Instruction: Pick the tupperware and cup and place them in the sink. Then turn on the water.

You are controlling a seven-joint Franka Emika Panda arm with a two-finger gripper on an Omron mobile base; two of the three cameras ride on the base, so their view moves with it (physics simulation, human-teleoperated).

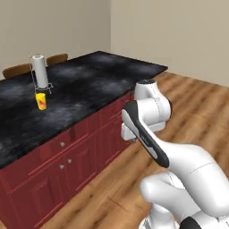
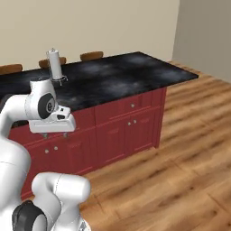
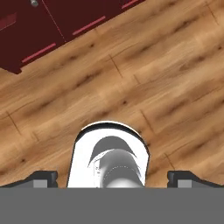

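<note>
- The worktop is a dark speckled slab on a red cabinet island. In your left base view its near edge runs from the lower left up toward the corner at the right.
- The worktop's far right corner juts out over the wooden floor, and the boards beyond it lie bare up to the beige walls.
- The cup, yellow with a red-orange mark, stands upright on the worktop, set back from the near edge and toward its left end.
- Just behind the cup you see a paper towel roll upright on a wire holder; whether the two touch, you cannot tell.
- You cannot see into the cup from these angles, so its contents are unknown.
- Brown chair backs show above the far edge of the worktop.
- Your arm is folded up in front of the island over the floor, well apart from the cup, with the hand facing down.
- In the hand view the gripper looks straight at the floor planks, with the foot of the red cabinets across the upper left.
- The jaws stand wide, each tip near its own side of the hand view, and hold nothing.
</note>
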